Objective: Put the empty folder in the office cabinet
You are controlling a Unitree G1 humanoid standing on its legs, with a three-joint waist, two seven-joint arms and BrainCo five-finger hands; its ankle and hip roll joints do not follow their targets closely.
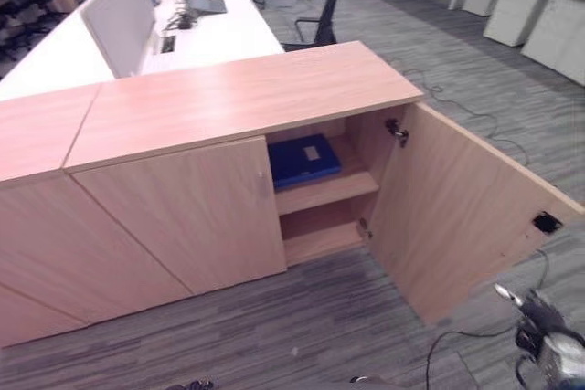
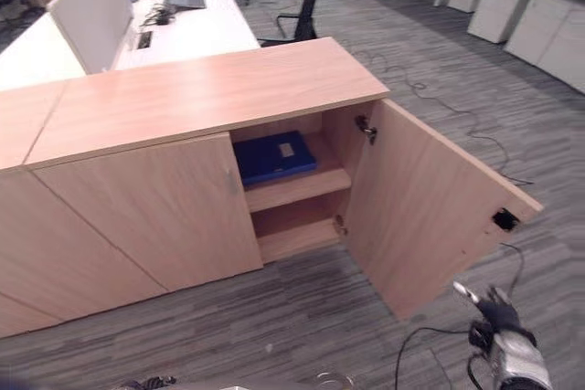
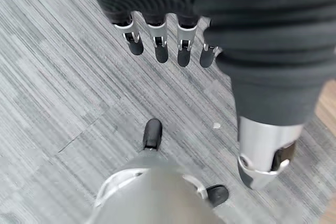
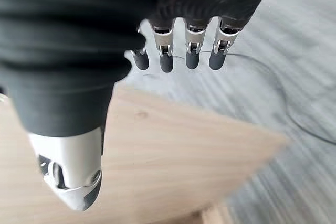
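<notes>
**Folder was in, door wasn't shut**

The blue folder [image 1: 303, 161] lay on the cabinet's [image 1: 228, 102] upper shelf. Right hand [image 2: 498, 331], fingers relaxed and empty, hung at 5 o'clock by the open door [image 1: 457, 207]; clipping it looked likely. Left hand [image 3: 163, 35] hung loose too.

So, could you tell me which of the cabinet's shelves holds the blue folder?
The upper shelf: the blue folder lies flat on it, while the lower shelf is bare.

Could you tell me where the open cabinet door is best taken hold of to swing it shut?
Grip the door at its free outer edge, coming from the robot's right side. It stands swung wide, hinged beside the shelf with the folder, so the far edge gives most leverage.
</notes>
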